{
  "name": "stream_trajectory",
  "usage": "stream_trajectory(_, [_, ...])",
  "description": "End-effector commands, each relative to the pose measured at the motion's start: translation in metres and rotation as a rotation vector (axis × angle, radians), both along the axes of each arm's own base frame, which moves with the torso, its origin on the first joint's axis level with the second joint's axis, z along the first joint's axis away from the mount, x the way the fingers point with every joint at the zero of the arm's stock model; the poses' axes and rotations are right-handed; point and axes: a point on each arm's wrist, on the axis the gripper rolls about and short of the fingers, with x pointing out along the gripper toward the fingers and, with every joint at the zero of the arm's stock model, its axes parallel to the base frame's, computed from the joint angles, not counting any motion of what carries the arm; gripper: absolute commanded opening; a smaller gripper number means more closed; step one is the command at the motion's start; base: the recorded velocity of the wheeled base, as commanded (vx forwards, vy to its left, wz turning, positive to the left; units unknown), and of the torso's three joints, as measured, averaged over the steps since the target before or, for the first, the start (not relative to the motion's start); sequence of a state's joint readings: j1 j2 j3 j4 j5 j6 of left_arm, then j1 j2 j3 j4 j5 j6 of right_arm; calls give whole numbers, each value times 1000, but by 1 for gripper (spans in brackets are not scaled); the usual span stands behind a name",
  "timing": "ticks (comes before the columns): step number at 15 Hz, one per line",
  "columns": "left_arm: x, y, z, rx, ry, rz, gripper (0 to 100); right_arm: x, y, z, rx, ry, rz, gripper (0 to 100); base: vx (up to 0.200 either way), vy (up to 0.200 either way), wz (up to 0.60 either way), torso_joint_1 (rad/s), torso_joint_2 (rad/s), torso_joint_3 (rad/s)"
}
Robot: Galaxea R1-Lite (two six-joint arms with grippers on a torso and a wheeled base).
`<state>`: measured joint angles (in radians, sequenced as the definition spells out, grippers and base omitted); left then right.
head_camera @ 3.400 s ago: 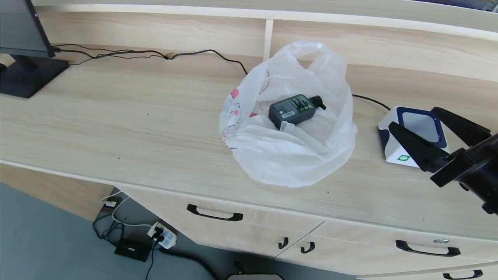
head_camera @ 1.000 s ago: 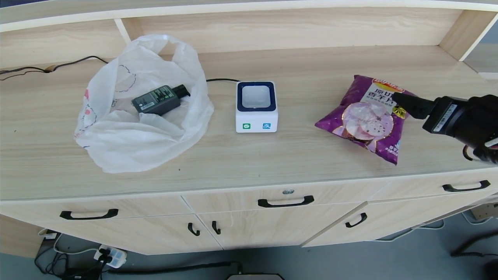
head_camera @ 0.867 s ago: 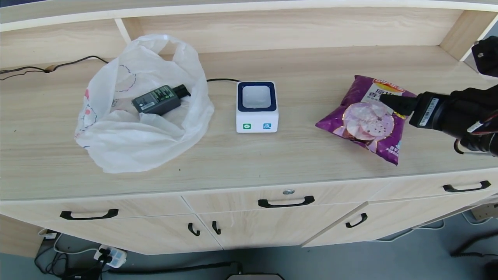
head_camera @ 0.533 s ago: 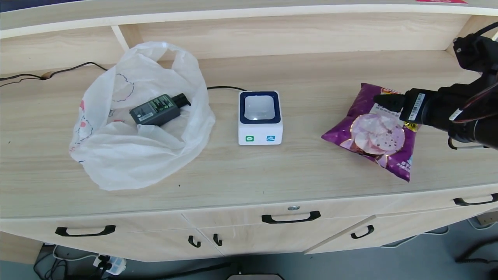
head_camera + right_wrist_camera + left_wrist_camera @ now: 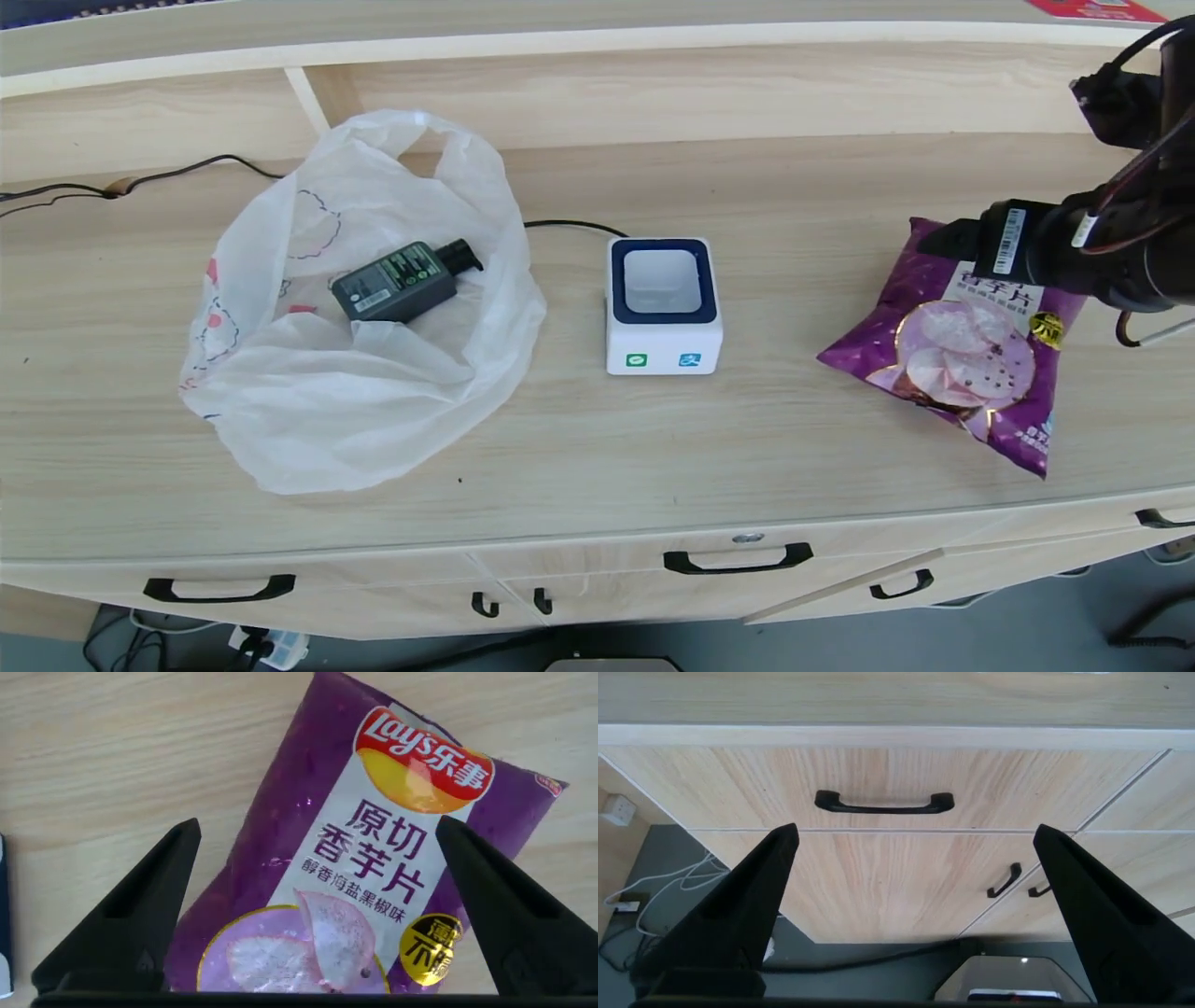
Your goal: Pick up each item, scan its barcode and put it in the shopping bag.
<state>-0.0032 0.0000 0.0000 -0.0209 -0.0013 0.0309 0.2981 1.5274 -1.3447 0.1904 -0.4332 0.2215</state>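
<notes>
A purple chips bag (image 5: pixel 971 345) lies flat on the right part of the wooden counter (image 5: pixel 579 448). My right gripper (image 5: pixel 938 243) hovers just over the bag's far end. In the right wrist view this gripper (image 5: pixel 318 826) is open, its fingers spread wide to either side of the chips bag (image 5: pixel 374 877). The white scanner (image 5: pixel 663 303) stands mid-counter. To its left lies the white shopping bag (image 5: pixel 308 411) with a dark grey bottle (image 5: pixel 397 280) inside. My left gripper (image 5: pixel 915 831) is open and sits low, facing a drawer front (image 5: pixel 887 868).
A black cable (image 5: pixel 560 224) runs from the scanner behind the shopping bag. A raised back wall (image 5: pixel 700 93) with a shelf above borders the counter's far side. Drawers with black handles (image 5: pixel 738 560) lie under the front edge. Bare counter separates scanner and chips.
The head camera has moved, so the whole picture has shifted right and down. My right gripper has moved from beside the scanner to the chips bag's far end, staying open.
</notes>
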Motion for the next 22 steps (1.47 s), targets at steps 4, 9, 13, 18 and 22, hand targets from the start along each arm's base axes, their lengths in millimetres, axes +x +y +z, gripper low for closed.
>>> stream_trajectory(4, [0, 0, 0, 3, -1, 0, 100, -11, -4, 9, 34, 35, -76, 100, 0, 0, 0, 0, 0, 0])
stream_trajectory(9, [0, 0, 0, 1, -1, 0, 100, 2, 2, 11, 191, 144, -171, 100, 0, 0, 0, 0, 0, 0])
stream_trajectory(13, [0, 0, 0, 1, -1, 0, 100, 15, 14, 15, 268, 178, -201, 100, 0, 0, 0, 0, 0, 0])
stream_trajectory(18, [0, 0, 0, 3, -1, -2, 100, 21, 16, -1, 301, 222, -244, 100, 0, 0, 0, 0, 0, 0])
stream_trajectory(22, [0, 0, 0, 4, -1, -2, 100, 11, 8, 8, 302, 242, -270, 100, 0, 0, 0, 0, 0, 0])
